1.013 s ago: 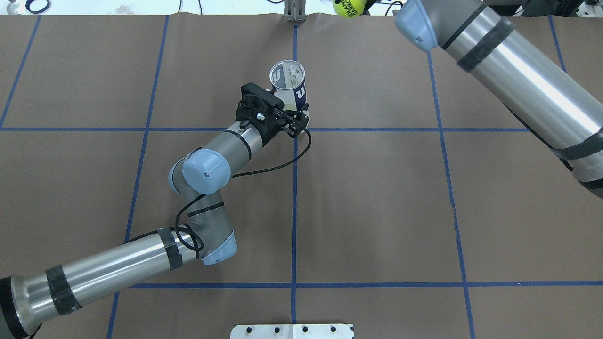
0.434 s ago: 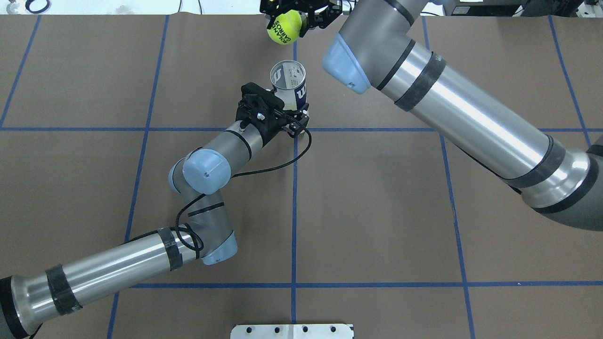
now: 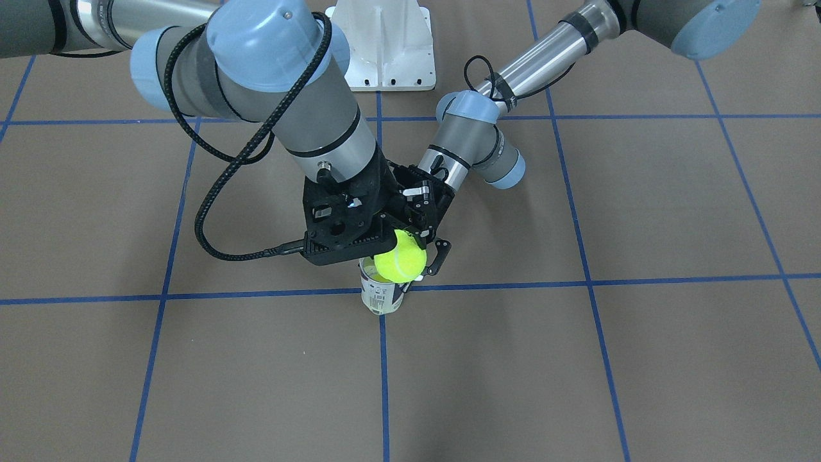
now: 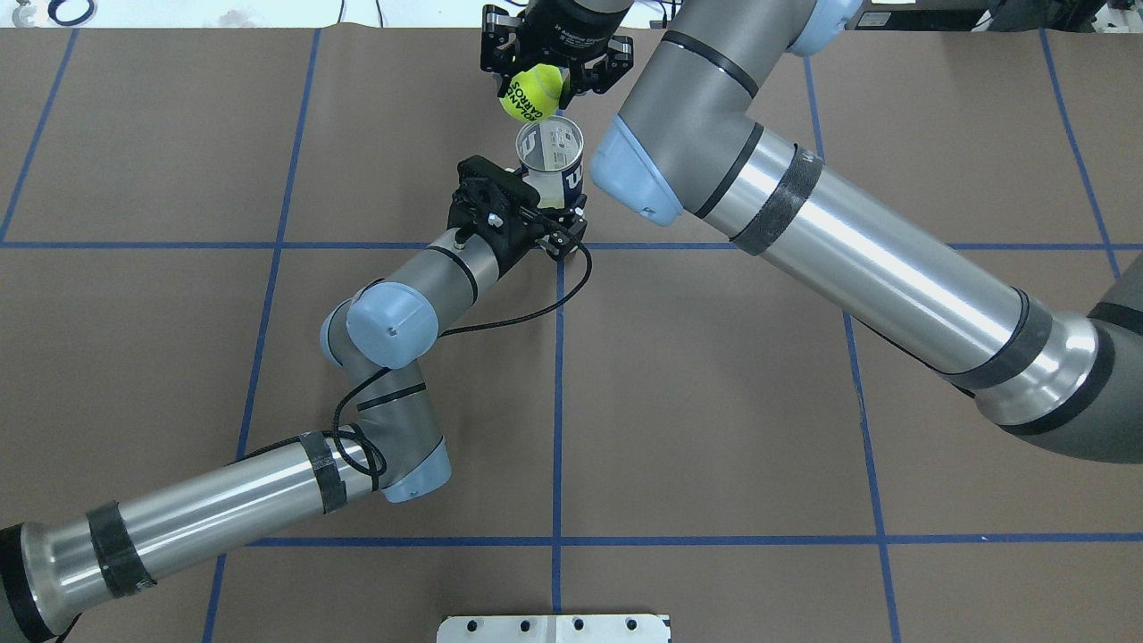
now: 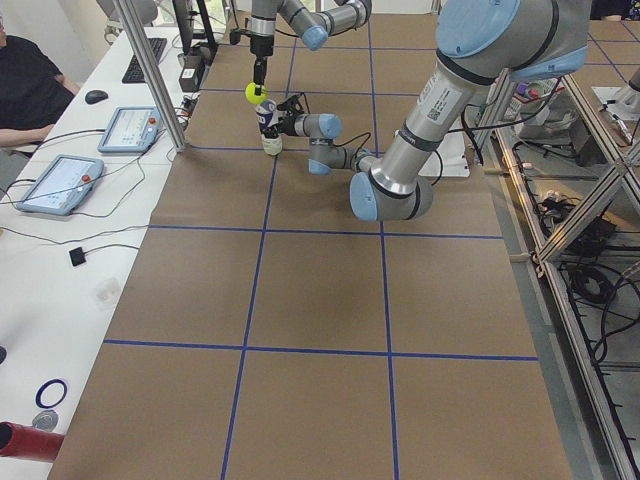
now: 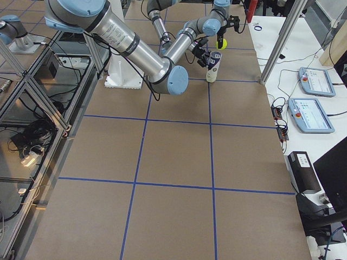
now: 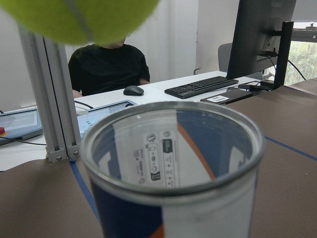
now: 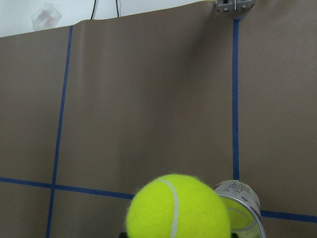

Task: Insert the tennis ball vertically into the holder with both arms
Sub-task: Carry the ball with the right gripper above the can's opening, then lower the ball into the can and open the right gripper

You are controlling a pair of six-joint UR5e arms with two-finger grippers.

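With the left claw (image 4: 561, 229) clamped on the upright clear can (image 4: 549, 154), the right claw (image 4: 539, 82) grips a tennis ball (image 4: 533, 93) just above its far rim, seemingly needing a small shift toward the left claw before lowering and release.

Qty: 1 tennis ball (image 4: 533, 93). 1 holder (image 4: 551, 154). Arms x2: left arm (image 4: 223, 509), right arm (image 4: 857, 259). 1 end effector ea.: left end effector (image 4: 549, 212), right end effector (image 4: 536, 87). 1 white pedestal base (image 3: 388, 45). 1 tabletop (image 4: 714, 402). Tablets x2: far tablet (image 5: 128, 128), near tablet (image 5: 57, 183). 1 keyboard (image 7: 200, 86), 1 mouse (image 7: 132, 90).
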